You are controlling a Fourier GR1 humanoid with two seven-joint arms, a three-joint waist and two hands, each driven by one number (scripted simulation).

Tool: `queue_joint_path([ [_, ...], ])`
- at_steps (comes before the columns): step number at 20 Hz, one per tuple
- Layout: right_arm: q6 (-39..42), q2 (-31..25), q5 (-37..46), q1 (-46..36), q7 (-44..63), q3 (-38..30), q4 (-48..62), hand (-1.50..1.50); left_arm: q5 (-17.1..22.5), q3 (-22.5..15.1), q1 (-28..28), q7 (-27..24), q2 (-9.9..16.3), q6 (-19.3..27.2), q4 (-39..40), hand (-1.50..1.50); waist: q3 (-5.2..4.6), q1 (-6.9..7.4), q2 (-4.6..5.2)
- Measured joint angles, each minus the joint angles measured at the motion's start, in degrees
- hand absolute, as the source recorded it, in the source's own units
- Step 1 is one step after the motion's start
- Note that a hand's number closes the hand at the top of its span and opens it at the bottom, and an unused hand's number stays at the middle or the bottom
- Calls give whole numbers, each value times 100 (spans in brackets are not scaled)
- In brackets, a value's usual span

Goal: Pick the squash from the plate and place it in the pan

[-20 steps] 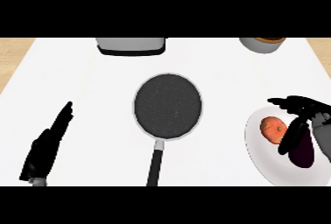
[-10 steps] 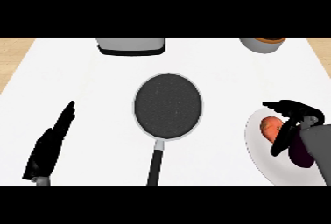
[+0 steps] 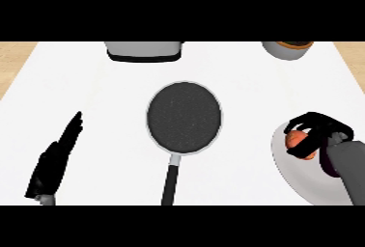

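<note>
While our left hand (image 3: 53,161) rests flat at eight o'clock near the desk's (image 3: 100,96) left edge, fingers straight and holding nothing, bare white surface lies between it and the pan (image 3: 184,117) at centre. Narrower bare desk separates the pan from the plate (image 3: 303,181) at four o'clock. There our right hand (image 3: 317,135) curls its fingers around the squash (image 3: 297,143), on the plate's upper rim.

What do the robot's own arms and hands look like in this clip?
Both hands are black, with slender fingers: the left hand shows at the lower left, the right hand at the right. The right forearm is plain grey. No cables or markings show.
</note>
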Motion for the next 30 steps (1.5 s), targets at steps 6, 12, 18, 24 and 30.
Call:
queue_joint_path([
  [6,4,93,-128,122,-116,-231,-57,150,-32,-1,149,16,-43,-31,-138,0,-13,-4,-11],
  [12,-417,109,254,439,-391,-104,-484,150,-63,35,31,90,-66,-76,-111,0,13,-12,2],
  [18,-1308,-104,1295,743,-420,436,-1499,150,-71,67,15,144,-83,-61,-116,0,49,-52,10],
  [24,-2513,-276,1971,634,-860,494,-2675,150,-71,111,114,58,-72,-52,-115,0,60,-68,-3],
  [30,-3012,-49,2348,288,-993,696,-3553,150,-99,88,152,-6,-94,-76,-101,0,60,-10,19],
])
